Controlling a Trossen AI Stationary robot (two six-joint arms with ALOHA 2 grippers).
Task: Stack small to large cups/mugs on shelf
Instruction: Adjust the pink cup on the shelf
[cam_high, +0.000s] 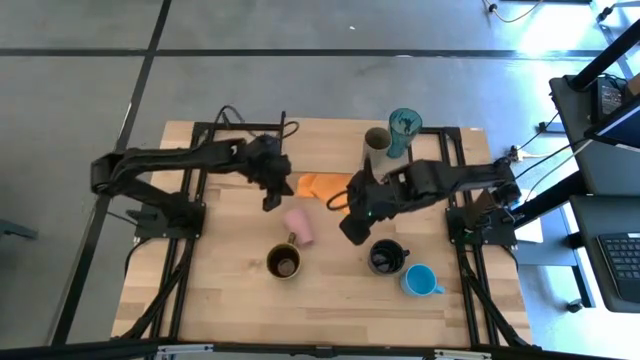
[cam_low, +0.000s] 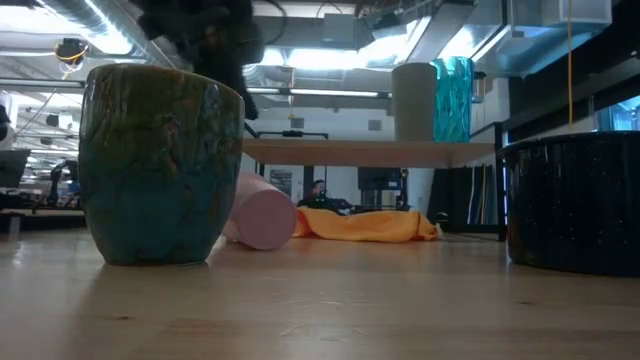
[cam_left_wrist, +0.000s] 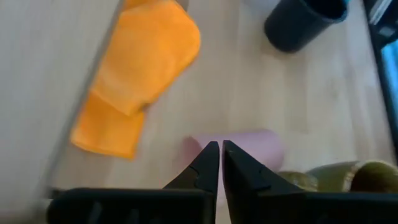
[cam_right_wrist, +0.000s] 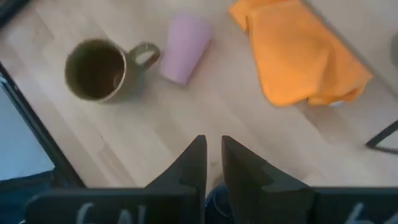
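On the shelf (cam_high: 440, 135) stand olive-grey cup (cam_high: 377, 141) and tumbler (cam_high: 404, 128).

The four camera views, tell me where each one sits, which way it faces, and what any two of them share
High view: overhead, straight down on the wooden tabletop; both dark arms show.
Low view: at tabletop height, level across; a dark arm part hangs top left.
Left wrist view: looks down past the shut left gripper onto the toppled pink cup.
Right wrist view: looks down past the right gripper at the mustard-brown mug.
Shared: pink cup and crumpled orange cloth appear in all four.
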